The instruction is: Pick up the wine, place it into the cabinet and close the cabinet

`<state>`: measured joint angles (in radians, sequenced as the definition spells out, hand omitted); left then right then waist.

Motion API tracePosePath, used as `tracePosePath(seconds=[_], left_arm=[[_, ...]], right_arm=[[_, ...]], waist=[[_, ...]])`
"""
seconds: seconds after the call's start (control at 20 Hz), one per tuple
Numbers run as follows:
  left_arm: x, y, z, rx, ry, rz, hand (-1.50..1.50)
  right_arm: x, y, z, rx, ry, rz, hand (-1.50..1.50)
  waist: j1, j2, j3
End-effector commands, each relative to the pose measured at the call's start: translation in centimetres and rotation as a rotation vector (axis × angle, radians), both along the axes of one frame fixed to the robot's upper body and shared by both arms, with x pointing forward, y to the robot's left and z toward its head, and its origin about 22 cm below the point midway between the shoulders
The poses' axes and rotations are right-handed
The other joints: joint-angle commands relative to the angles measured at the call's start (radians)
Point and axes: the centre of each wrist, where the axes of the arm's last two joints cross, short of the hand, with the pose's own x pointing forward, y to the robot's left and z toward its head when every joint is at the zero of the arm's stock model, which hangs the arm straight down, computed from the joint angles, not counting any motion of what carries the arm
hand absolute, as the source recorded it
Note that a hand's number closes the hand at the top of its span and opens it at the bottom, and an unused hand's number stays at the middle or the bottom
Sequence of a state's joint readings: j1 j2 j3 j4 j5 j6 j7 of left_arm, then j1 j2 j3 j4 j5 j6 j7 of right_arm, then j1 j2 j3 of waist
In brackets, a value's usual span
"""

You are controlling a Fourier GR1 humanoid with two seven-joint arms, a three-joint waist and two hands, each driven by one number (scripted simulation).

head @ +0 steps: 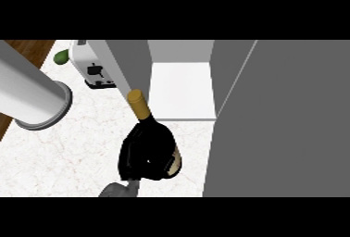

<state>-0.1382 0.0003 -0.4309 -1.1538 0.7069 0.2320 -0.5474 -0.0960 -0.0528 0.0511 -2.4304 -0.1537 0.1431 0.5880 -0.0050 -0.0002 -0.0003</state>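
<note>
The left hand (140, 155) is curled round the black glass wine bottle with gold-foil neck (139, 104), just before the open grey cabinet (181, 88). Risk: the neck, close to the cabinet's left wall, may strike it and tilt the bottle.

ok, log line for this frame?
hand: curled round wine bottle | neck: points toward cabinet | placed: no | cabinet door: open
</note>
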Motion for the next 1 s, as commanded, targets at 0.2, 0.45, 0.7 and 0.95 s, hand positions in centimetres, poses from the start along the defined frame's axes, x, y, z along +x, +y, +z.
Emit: tracePosePath(seconds=[0.2, 0.45, 0.7, 0.95], left_arm=[[2.4, 0.3, -2.4, 0.005, 0.009, 0.034, 1.5], [1.9, -1.7, -2.5, 0.025, -0.024, 0.013, 1.5], [5.8, -3.5, 0.1, 0.051, -0.046, 0.036, 1.5], [8.5, -2.6, 0.8, 0.055, -0.055, 0.053, 1.5]], right_arm=[[0.1, -0.3, -1.0, 0.034, -0.01, 0.02, -1.5], [-0.8, -0.8, 0.1, 0.018, 0.005, 0.036, -1.5], [1.2, 0.2, -1.0, 0.021, -0.002, 0.041, -1.5], [1.4, 0.5, -1.8, 0.044, -0.003, 0.029, -1.5]], waist=[[-0.004, 0.002, 0.0], [-0.005, 0.001, 0.0], [-0.013, 0.003, 0.0], [-0.015, 0.005, 0.0]])
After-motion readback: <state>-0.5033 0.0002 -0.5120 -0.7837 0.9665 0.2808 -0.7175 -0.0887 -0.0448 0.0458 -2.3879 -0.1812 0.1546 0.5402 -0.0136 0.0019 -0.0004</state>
